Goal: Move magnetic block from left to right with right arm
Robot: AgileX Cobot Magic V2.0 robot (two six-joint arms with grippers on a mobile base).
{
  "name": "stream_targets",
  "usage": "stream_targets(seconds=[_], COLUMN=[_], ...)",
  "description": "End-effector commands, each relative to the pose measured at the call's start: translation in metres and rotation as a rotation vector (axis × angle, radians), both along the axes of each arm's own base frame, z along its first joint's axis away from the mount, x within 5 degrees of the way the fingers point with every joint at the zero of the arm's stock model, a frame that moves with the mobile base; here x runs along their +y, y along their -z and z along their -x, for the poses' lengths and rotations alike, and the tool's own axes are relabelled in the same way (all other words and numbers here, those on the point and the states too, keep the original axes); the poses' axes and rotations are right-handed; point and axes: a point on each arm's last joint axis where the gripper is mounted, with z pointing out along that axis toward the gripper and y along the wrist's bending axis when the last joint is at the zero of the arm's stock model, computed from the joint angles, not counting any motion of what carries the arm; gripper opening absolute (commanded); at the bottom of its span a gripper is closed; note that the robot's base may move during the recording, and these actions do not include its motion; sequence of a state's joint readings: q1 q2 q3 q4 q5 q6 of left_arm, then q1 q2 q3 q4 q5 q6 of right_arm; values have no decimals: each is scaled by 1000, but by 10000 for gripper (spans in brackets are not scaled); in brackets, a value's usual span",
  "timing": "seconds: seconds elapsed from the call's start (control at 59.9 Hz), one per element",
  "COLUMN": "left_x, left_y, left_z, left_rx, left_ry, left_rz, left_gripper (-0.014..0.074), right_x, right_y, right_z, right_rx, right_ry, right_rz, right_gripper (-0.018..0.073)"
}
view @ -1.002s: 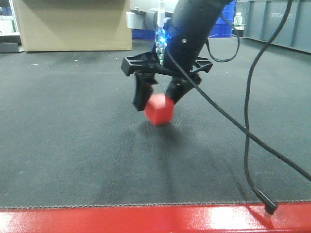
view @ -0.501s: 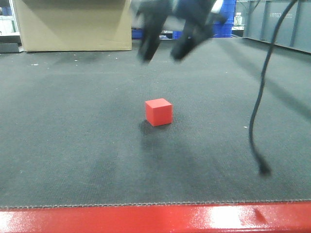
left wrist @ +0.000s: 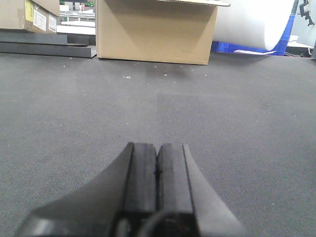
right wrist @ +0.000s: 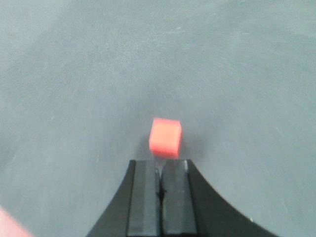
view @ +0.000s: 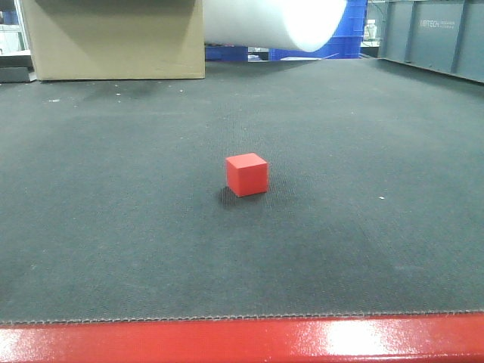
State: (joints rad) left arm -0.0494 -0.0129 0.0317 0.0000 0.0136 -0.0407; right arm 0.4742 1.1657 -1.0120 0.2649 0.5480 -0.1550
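The magnetic block [view: 246, 174], a small red cube, rests flat on the dark mat [view: 113, 189] near the middle of the front view, with nothing touching it. No gripper shows in that view. In the right wrist view the block [right wrist: 165, 137] lies on the mat just beyond the tips of my right gripper [right wrist: 159, 165], whose fingers are pressed together, empty, and held above the mat. My left gripper [left wrist: 157, 148] is shut too, with only bare mat ahead of it.
A cardboard box [view: 113, 38] and a large white roll [view: 272, 19] stand at the mat's far edge, with grey crates [view: 431, 34] at the back right. A red edge [view: 242, 342] borders the mat's near side.
The right gripper let go of the block, rose, and left the front view together with its cable. The block went from tilted in the fingers to sitting flat on the mat.
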Motion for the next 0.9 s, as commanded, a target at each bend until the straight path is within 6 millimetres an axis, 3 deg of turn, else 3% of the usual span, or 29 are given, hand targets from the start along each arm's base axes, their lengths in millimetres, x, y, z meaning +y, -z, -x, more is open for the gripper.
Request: stream_targets(seconds=[0.0,0.217,0.451,0.585,0.885], left_x=[0,0,0,0,0], left_y=[-6,-6,-6,-6,-6], left_z=[2,2,2,2,2], left_rx=[-94,-94,-94,-94,-94], left_ry=[4,4,4,4,4], left_rz=[11,11,11,11,11], left_gripper=[-116,-116,-116,-116,-116], right_x=[-18,-50,-71,-76,-76], right_y=[-14,4,-7,-11,-11], right_z=[27,88,129,139,138], right_rx=[-164,-277,-410,-451,-457], right_ry=[42,59,54,54,55], right_rz=[-96,-160,-230,-252,-248], right_gripper=[69,69,69,69,69])
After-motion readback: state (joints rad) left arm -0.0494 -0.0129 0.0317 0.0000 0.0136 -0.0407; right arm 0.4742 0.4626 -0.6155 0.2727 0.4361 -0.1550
